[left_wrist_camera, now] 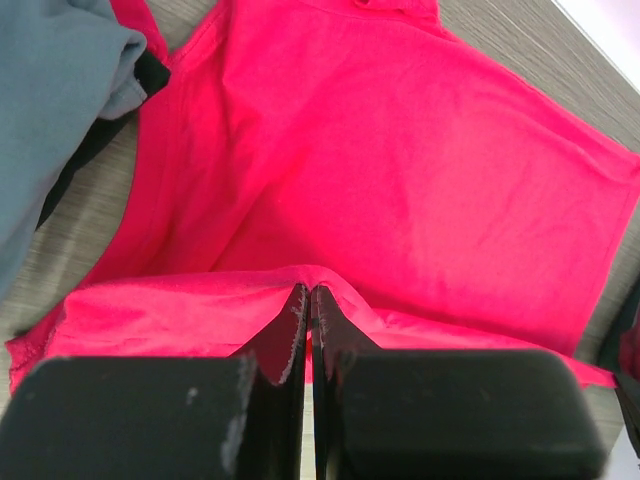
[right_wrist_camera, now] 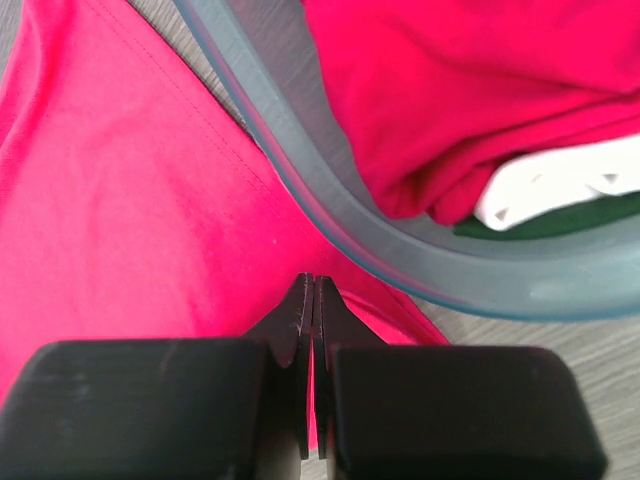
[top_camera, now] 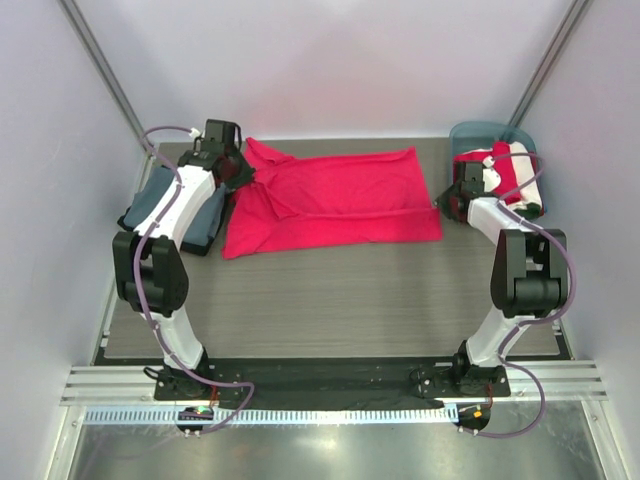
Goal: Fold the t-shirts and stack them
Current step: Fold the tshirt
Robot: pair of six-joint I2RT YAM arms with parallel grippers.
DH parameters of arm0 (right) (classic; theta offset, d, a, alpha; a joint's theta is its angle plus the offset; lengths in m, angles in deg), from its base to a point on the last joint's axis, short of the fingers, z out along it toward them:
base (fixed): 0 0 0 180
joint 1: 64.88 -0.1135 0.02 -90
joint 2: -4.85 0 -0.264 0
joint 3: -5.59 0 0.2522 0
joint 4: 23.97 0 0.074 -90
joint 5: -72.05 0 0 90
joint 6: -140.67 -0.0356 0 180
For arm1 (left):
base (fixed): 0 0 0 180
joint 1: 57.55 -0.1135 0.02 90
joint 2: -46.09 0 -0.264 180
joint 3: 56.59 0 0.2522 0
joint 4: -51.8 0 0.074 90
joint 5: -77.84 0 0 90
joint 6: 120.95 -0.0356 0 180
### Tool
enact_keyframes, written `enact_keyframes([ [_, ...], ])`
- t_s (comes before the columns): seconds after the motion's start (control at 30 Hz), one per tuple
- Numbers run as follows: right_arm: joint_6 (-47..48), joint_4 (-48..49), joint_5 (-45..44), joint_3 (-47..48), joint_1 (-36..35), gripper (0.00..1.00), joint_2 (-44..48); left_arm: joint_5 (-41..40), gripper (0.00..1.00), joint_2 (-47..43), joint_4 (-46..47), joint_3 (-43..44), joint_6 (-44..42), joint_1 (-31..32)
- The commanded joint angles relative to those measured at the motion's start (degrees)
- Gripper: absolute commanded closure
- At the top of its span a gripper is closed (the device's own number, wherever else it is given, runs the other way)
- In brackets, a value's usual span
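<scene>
1. Now the left claw [left_wrist_camera: 308, 292] is clamped on a raised fold of the red shirt [top_camera: 340, 195], which is spread on the table [top_camera: 340, 300].
2. The right claw [right_wrist_camera: 312, 282] is pinched shut on the shirt's corner beside the tub [right_wrist_camera: 480, 285].
3. A grey shirt [left_wrist_camera: 50, 110] lies just left.

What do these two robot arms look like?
The left arm and right arm have white links and chunky black joints, each trailed by a lilac cable. The left tool and right tool end in two black fingers on blocky black bodies.
</scene>
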Motion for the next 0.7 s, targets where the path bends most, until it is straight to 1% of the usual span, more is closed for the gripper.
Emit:
enact_keyframes([
  [0.0,-0.15,0.48,-1.86,3.73,-0.69,0.99,-0.95,-1.56,1.0,0.63,-0.99,2.99,-1.4,-0.04],
  [0.17,-0.33,0.22,-2.04,5.75,-0.95,0.99,-3.5,-2.27,1.0,0.1,0.15,1.58,-0.96,-0.04],
  [0.5,-0.42,-0.84,-2.48,10.58,-1.13,0.99,-6.23,-3.59,1.0,4.4,-2.04,6.41,-1.4,-0.48],
  [0.67,-0.42,-1.28,-2.74,12.17,-1.13,0.99,-7.1,-3.24,1.0,5.11,-1.61,7.29,-1.4,-1.18],
])
